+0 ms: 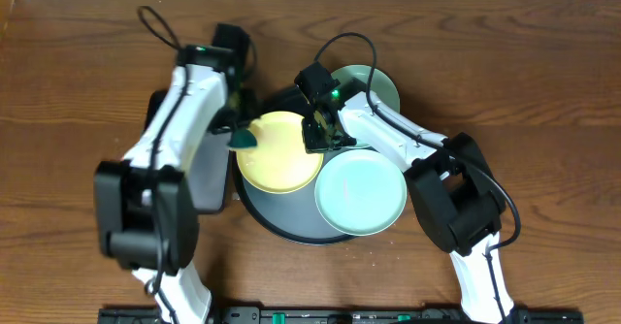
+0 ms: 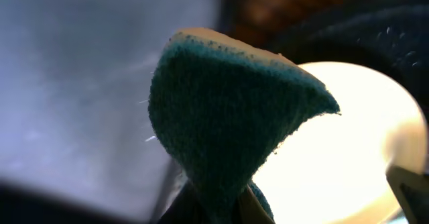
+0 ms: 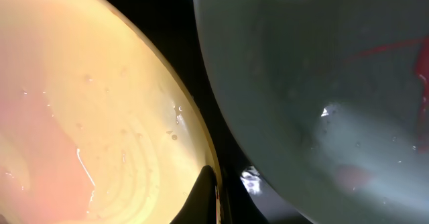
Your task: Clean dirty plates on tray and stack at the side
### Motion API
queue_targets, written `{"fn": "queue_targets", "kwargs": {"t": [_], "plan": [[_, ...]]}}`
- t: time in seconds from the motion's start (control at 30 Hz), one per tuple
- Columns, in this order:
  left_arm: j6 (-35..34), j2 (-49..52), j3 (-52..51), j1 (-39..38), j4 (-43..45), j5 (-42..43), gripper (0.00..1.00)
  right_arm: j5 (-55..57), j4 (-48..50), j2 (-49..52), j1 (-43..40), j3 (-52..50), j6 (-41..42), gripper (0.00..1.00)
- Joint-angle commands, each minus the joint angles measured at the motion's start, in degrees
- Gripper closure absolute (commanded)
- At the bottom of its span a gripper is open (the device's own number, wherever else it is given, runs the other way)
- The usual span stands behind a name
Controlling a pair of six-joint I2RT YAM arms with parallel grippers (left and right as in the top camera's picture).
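Observation:
A pale yellow plate [image 1: 281, 151] lies over the left part of the round black tray [image 1: 287, 219]. My right gripper [image 1: 316, 136] is shut on its right rim; in the right wrist view a dark finger [image 3: 204, 198] rests on the yellow plate [image 3: 87, 117] at its edge. A mint plate [image 1: 361, 194] lies on the tray's right side, close by in the right wrist view too [image 3: 322, 83]. Another mint plate [image 1: 376, 85] sits partly over the tray's rim at the back right. My left gripper [image 1: 237, 130] is shut on a teal sponge [image 2: 228, 117] at the yellow plate's [image 2: 348, 150] left edge.
A dark rectangular tray [image 1: 210, 182] lies left of the round tray, under my left arm; its grey surface [image 2: 67, 83] fills the left of the left wrist view. The brown wooden table [image 1: 543, 91] spreads around on all sides.

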Motion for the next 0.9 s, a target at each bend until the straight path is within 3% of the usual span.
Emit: {"fn": "queue_targets", "kwargs": {"t": [0.0, 0.17, 0.27, 0.53, 0.87], "plan": [[0.9, -3.1, 1.4, 4.3, -2.5, -2.1, 0.93, -1.4, -0.3, 2.0, 0.5, 1.4, -5.2, 0.99], [2.7, -3.0, 1.4, 10.6, -3.3, -2.1, 0.92, 0.9, -1.1, -2.5, 1.5, 2.8, -11.1, 0.99], [2.7, -3.0, 1.4, 13.3, -3.4, -2.0, 0.87, 6.4, -1.4, -6.2, 2.9, 2.8, -12.3, 0.99], [2.7, -3.0, 1.4, 15.4, -3.6, -2.0, 0.85, 34.2, -2.2, -14.4, 9.6, 2.8, -14.3, 0.99], [2.7, -3.0, 1.4, 15.4, -3.3, -2.0, 0.89, 66.6, -2.1, -17.7, 19.3, 2.8, -16.7, 0.99]]}}
